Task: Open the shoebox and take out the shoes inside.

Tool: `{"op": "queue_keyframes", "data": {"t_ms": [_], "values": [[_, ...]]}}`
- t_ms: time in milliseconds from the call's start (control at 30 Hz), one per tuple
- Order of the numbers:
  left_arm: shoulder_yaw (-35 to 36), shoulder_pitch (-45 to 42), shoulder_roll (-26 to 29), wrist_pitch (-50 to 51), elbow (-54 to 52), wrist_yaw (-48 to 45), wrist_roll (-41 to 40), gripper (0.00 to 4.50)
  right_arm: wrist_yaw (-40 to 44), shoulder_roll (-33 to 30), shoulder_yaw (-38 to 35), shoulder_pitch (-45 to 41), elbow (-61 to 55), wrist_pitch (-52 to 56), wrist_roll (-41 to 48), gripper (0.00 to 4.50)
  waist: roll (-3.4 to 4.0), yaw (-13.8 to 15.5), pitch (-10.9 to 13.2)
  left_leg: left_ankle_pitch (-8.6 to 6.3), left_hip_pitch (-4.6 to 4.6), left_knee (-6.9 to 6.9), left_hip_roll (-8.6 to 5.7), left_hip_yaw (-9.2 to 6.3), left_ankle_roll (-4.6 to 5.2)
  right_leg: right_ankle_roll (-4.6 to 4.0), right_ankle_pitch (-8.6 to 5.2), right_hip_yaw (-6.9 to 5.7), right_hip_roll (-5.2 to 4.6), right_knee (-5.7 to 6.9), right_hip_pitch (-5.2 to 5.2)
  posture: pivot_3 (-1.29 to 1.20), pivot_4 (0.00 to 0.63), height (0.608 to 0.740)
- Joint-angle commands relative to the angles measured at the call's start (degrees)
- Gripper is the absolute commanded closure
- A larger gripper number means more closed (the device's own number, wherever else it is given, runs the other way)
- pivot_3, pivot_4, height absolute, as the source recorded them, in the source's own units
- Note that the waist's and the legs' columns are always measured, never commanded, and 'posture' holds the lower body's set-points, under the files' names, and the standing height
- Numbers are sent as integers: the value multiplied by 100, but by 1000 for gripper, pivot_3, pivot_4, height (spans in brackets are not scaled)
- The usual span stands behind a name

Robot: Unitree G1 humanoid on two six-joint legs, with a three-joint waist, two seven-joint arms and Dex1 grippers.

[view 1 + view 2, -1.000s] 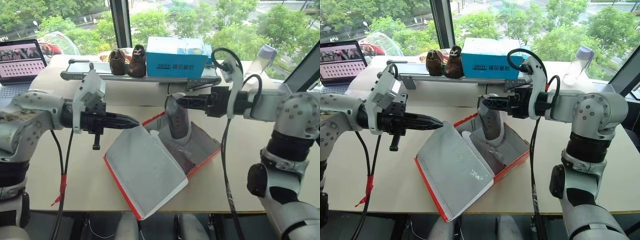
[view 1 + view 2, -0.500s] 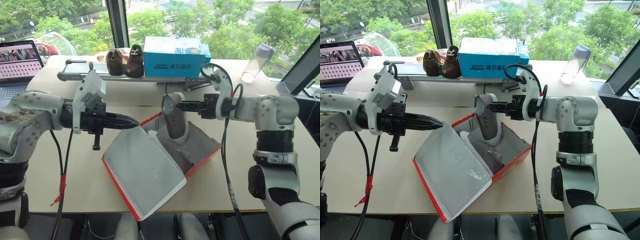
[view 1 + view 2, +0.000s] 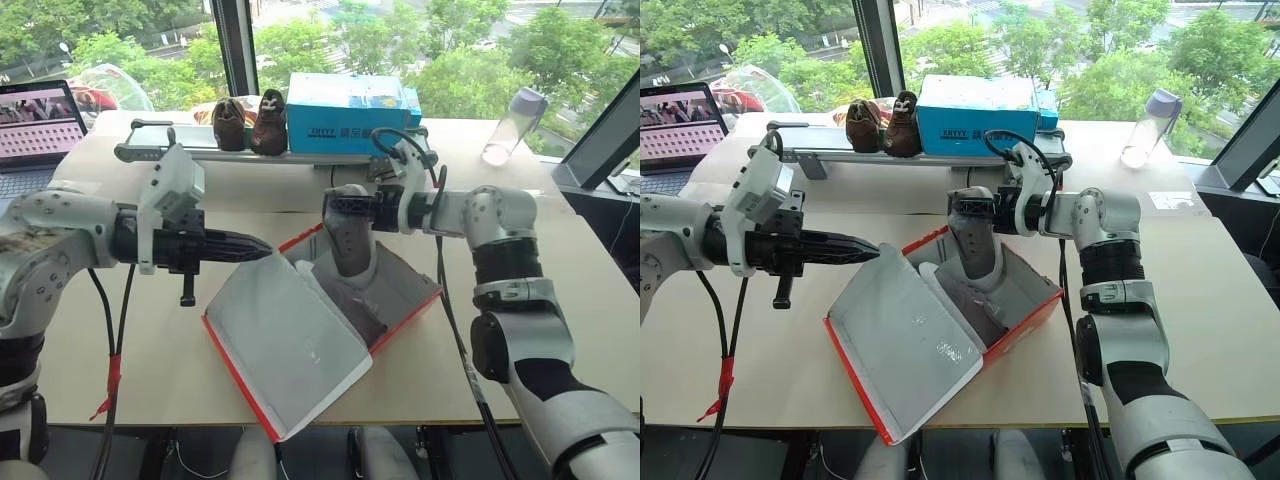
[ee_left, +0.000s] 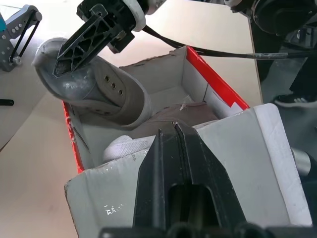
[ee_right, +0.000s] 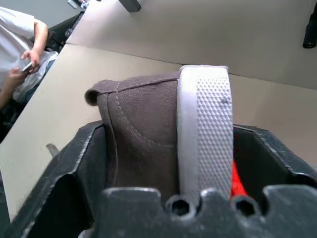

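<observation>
- Between your right gripper's (image 5: 198,163) black fingers sits a grey canvas sneaker (image 3: 350,235), heel not yet clamped, ribbed white rubber sole.
- Against your pinched-shut left gripper (image 3: 262,246) leans the red cardboard shoebox's (image 3: 415,305) grey-white lid (image 3: 290,345).

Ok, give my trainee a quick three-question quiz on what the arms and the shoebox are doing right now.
1. True or false: the shoebox has its lid open.
2. What is the right pincer closing on? A) blue box B) grey shoe C) bottle
3. Fill in: the left pincer is shut, its tip at the raised edge of the ____.

Key: 1 true. 2 B, the grey shoe, heel up, toe down in the box. 3 lid.
</observation>
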Motion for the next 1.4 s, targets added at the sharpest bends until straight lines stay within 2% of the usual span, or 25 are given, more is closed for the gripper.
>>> {"op": "queue_keyframes", "data": {"t_ms": [33,167,233,467,567,733,900,1133,1367,1400], "values": [[214,-4,130,-54,-156,22,-35,4500,-43,-47,-211,-294,0,-210,-12,2395,0,0,0,0,0,0,0,0,0,0,0,0,0,0,0,0,150,740],[192,-15,106,-70,-123,28,-45,4500,-132,-58,-348,-377,-269,57,145,3634,0,1,0,0,0,0,0,0,0,0,0,0,0,1,-1,0,150,740],[124,-59,64,-106,-81,5,-20,4500,-294,-51,-518,-456,-710,402,344,3919,1,3,1,0,0,-1,0,0,0,0,0,0,0,1,-2,0,150,740],[-106,-232,-92,-253,94,-105,88,4500,-1004,-60,-1469,-922,-1787,1403,1039,3919,2,18,1,0,0,-3,1,0,0,-1,0,-1,1,7,-3,0,150,740],[-259,-361,-211,-344,210,-187,152,4500,-750,-881,-1470,-1048,-2053,1574,1062,3919,1,81,2,0,-1,0,0,0,0,-1,0,-4,-1,6,-1,0,150,740],[-454,-466,-385,-471,355,-319,271,4500,502,-2833,-679,-608,-1418,1118,566,3919,0,201,2,0,-15,-1,-10,1,-1,5,-2,-4,-9,-33,9,0,150,740],[-537,-517,-547,-515,396,-384,301,4500,1718,-3678,-137,-2,-797,642,320,3919,0,21,2,0,-12,-1,-13,5,0,9,0,17,-4,-27,5,0,150,740],[-283,-672,-577,-156,311,-466,-229,4500,2735,-3850,726,1105,-388,-252,-307,3919,3,-144,3,0,4,11,-16,5,1,13,-3,40,2,1,6,0,150,740],[-165,-794,-546,33,295,-389,-409,4500,2964,-3444,1115,1024,977,-1184,-1087,3919,7,-135,6,0,6,12,-24,5,1,25,-10,45,-1,4,7,0,150,740],[-156,-795,-545,49,283,-372,-419,4500,2937,-3436,1205,1000,1205,-1506,-1303,3453,7,-130,6,0,6,11,-25,5,1,24,-10,45,-2,5,7,0,150,740]]}}
